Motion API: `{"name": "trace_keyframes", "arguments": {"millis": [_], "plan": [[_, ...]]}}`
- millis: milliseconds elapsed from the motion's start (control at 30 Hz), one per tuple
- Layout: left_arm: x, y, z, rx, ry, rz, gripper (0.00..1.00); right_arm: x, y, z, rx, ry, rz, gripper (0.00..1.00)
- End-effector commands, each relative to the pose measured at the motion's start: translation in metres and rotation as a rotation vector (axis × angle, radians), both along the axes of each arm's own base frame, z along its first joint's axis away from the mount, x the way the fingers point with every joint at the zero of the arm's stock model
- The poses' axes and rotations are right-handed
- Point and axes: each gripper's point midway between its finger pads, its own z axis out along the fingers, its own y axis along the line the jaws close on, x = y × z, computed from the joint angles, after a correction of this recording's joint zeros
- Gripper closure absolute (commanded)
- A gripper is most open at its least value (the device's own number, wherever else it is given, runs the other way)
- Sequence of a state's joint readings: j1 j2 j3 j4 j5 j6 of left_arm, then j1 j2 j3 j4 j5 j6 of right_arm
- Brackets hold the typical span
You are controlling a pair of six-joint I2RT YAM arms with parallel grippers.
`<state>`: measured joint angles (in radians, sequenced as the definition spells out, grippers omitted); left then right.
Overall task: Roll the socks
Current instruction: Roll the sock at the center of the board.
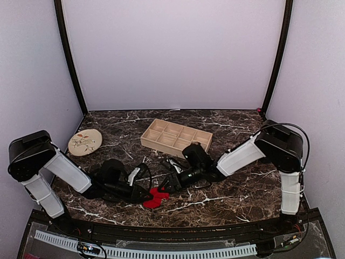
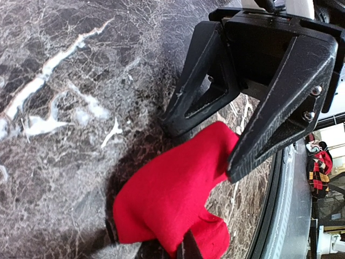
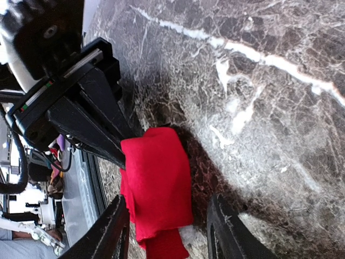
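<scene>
**Operator:** What was the condition of the left gripper (image 3: pixel 123 155)?

**Technician:** It was fully closed. Its tips pinched one edge of the red sock (image 3: pixel 159 183). The sock lay bunched on the marble table (image 1: pixel 232 202), near the front edge and between the two arms.

**Operator:** And the right gripper (image 2: pixel 204 147)?

**Technician:** Its jaws stood wide apart and gripped nothing. Its fingers (image 3: pixel 116 226) straddled the sock, one on each side. In the left wrist view, one end of the sock reached into the gap and lay against one finger. Whether the other finger touched the fabric could not be determined.

**Operator:** Which other items were on the table?

**Technician:** A wooden compartment tray (image 1: pixel 176 137) sat further back at centre, well apart from the sock. A round beige patterned disc (image 1: pixel 85 142) lay at the rear left
</scene>
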<state>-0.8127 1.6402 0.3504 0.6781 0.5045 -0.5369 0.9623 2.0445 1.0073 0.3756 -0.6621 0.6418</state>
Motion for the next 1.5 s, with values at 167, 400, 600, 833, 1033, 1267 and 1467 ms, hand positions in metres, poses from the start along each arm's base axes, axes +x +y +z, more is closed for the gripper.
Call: {"name": "trace_keyframes", "arguments": {"millis": [167,400,600,833,1033,1267,1467], "plan": [[-0.025,0.043,-0.047,0.153,0.210,0.052,1.00,-0.016,0.007,-0.014,0.035,0.031,-0.039,0.55],[-0.020,0.036,-0.037,0.108,0.200,0.051,1.00,-0.025,0.011,-0.028,-0.055,-0.013,-0.039,0.56],[-0.024,0.036,-0.039,0.097,0.209,0.038,1.00,-0.018,0.014,-0.028,-0.040,-0.019,-0.086,0.74],[-0.026,0.036,-0.035,0.069,0.239,0.050,1.00,-0.011,0.022,-0.017,-0.008,-0.051,-0.102,1.00],[-0.030,0.036,-0.029,0.032,0.323,0.078,0.92,0.002,0.014,-0.016,-0.152,-0.254,-0.115,1.00],[-0.029,0.040,-0.014,-0.021,0.373,0.140,0.65,0.014,-0.008,-0.014,-0.285,-0.457,-0.158,1.00],[-0.023,0.036,0.001,-0.045,0.425,0.164,0.44,0.014,-0.011,-0.007,-0.337,-0.593,-0.149,1.00]]}}
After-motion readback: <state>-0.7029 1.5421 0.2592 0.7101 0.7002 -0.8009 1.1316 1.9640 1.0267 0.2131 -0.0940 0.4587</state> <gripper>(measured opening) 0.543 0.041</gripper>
